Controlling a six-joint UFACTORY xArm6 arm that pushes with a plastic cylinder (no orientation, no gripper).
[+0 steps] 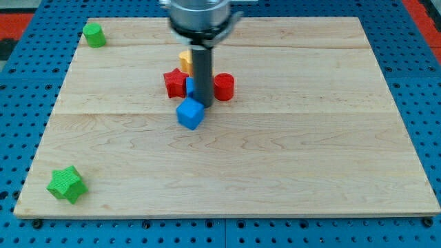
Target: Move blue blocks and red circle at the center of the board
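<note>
A blue cube point(191, 114) lies near the middle of the wooden board point(289, 158). My tip point(204, 105) stands just at its upper right, touching or nearly touching it. A second blue block point(189, 87) sits behind the rod, mostly hidden. A red circle point(224, 87) stands just to the rod's right. A red star point(175, 83) lies to the rod's left, against the second blue block.
A yellow block point(185, 60) shows behind the rod, partly hidden. A green block point(94, 34) sits at the board's top left corner. A green star point(66, 184) sits at the bottom left corner. Blue pegboard surrounds the board.
</note>
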